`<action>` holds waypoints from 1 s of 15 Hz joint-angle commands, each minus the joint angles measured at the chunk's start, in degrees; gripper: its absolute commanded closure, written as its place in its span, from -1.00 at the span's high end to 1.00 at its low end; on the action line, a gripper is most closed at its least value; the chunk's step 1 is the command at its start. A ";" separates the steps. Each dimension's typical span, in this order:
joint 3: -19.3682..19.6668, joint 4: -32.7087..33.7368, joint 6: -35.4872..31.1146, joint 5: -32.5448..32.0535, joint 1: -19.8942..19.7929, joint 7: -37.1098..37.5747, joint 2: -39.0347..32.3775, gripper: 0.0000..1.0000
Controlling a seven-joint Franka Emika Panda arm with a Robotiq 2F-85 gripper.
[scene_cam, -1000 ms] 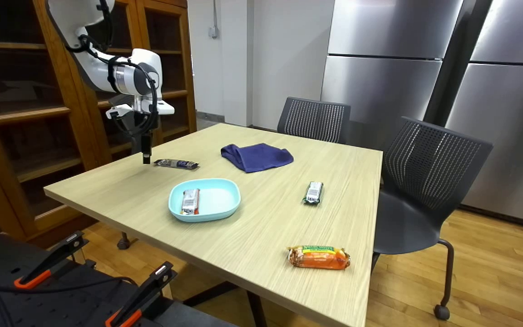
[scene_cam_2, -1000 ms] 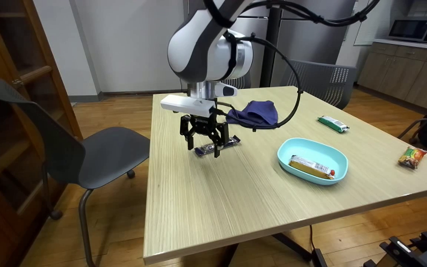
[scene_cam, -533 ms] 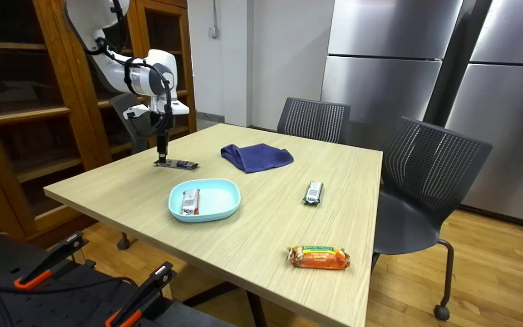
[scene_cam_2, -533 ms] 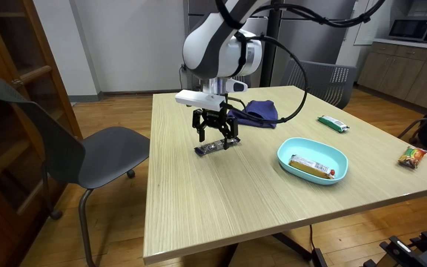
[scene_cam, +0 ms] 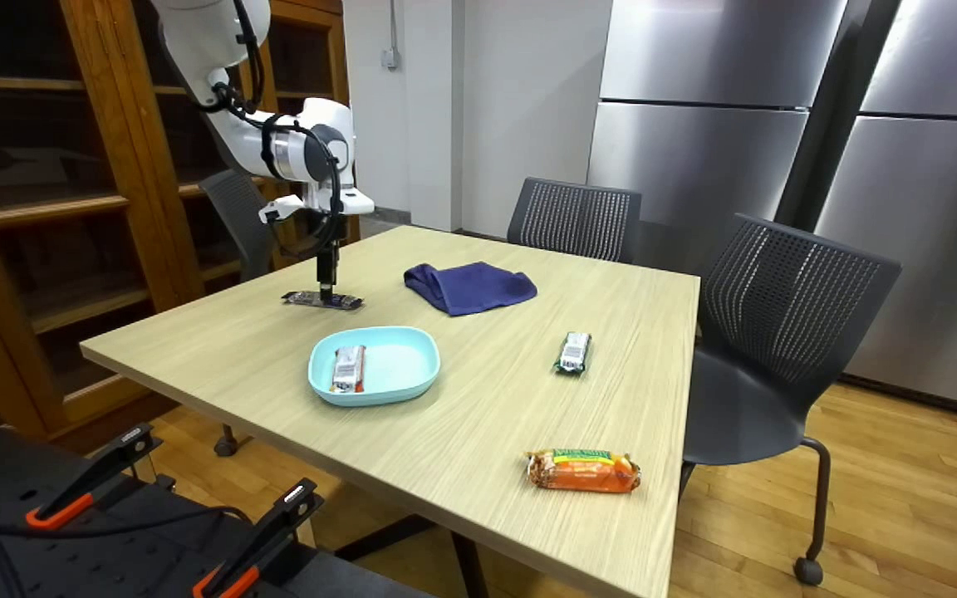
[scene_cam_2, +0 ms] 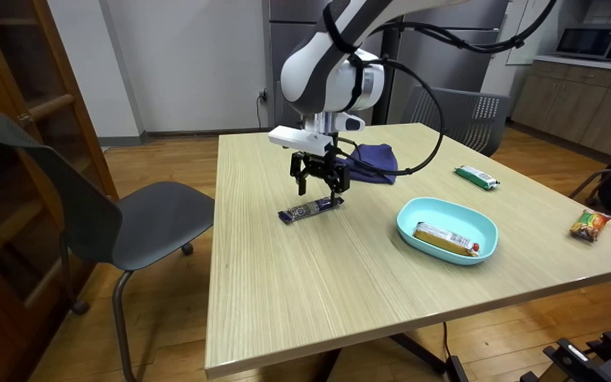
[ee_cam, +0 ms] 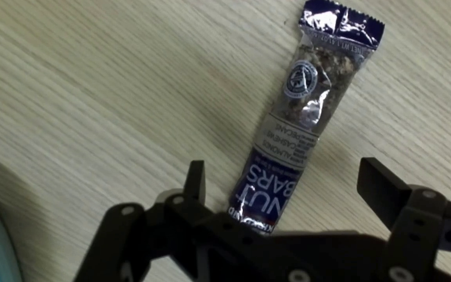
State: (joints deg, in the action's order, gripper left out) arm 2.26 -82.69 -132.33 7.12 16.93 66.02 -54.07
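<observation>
A nut bar in a purple and clear wrapper lies flat on the table. It also shows in both exterior views. My gripper is open and empty. In the wrist view its fingers are spread to either side of the bar's lower half, with a gap on each side; the bar's lower end is hidden behind the gripper body. In both exterior views the gripper points down just above the bar. I cannot tell the exact height of the fingertips.
A light blue tray holds a wrapped bar. A purple cloth, a green-wrapped bar and an orange-wrapped snack lie on the table. Chairs stand at its edges.
My gripper has moved to the right in both exterior views and is now above the nut bar. It has stayed open. The objects have not moved.
</observation>
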 commanded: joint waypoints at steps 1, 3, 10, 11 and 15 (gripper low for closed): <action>-0.22 3.55 0.74 -0.02 -0.19 2.38 -2.30 1.00; -0.24 3.70 0.64 -0.19 -0.04 2.71 -2.52 1.00; 0.08 3.52 0.36 -0.53 0.53 3.72 -2.65 -0.02; 0.08 3.44 0.38 -0.53 0.58 3.84 -2.64 -0.20; 0.29 2.92 0.11 -0.74 0.93 4.85 -2.40 -0.81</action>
State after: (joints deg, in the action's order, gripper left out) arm 2.25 -80.77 -132.34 7.10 17.24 68.47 -56.04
